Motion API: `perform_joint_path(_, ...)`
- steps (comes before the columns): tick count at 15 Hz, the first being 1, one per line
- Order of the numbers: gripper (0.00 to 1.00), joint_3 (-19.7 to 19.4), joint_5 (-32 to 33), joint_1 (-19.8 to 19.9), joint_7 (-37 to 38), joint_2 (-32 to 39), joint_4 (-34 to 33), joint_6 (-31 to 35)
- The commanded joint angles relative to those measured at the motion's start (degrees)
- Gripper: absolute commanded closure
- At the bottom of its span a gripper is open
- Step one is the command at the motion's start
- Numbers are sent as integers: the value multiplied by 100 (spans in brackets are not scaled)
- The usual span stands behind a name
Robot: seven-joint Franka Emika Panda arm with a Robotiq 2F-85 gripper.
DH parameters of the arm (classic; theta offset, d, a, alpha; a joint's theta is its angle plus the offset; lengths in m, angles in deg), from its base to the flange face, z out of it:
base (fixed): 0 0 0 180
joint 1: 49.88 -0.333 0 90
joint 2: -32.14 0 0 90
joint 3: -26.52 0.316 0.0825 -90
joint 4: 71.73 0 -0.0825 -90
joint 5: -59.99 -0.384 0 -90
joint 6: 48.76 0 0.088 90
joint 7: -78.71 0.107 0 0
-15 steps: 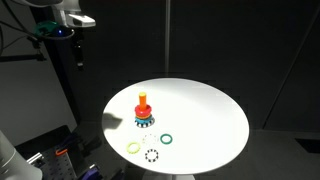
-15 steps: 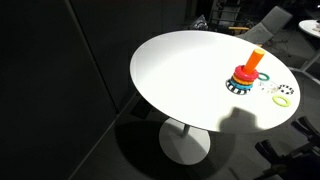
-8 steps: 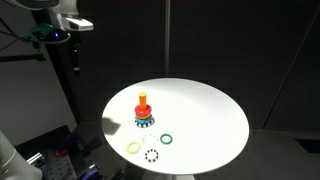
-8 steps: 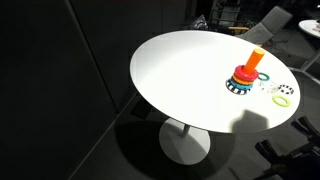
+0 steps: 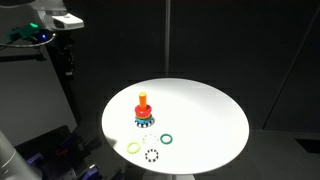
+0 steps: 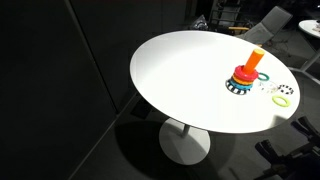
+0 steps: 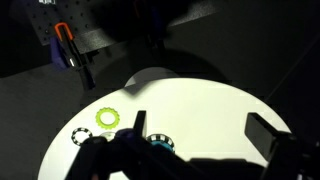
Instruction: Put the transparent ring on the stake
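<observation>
The stake (image 5: 143,106) is an orange-red peg with a yellowish top on a blue-teal rimmed base, standing on the white round table (image 5: 200,105). It also shows in an exterior view (image 6: 248,72). The transparent ring (image 5: 147,137) is only a faint pale outline just in front of the stake. My gripper (image 7: 200,130) is open and empty, high above the table. In the wrist view, the stake's teal base (image 7: 158,140) peeks out by one finger. The robot arm (image 5: 55,18) is up at the table's left side.
A green ring (image 5: 168,139), a yellow ring (image 5: 134,147) and a black-and-white dotted ring (image 5: 152,155) lie near the table's front edge. The yellow ring (image 7: 107,118) and the dotted ring (image 7: 78,134) show in the wrist view. Dark curtains surround the table.
The arm has shifted a little further away from the table in an exterior view. Its shadow has slid off the table's edge. The rings and stake have not moved.
</observation>
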Motion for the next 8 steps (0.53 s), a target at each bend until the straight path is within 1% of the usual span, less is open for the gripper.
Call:
perform_joint_path(1,0,-242,330,322,-439,-80,-12,1)
perform_joint_path(8,0,-781,754,760,-1156,264,-14,352)
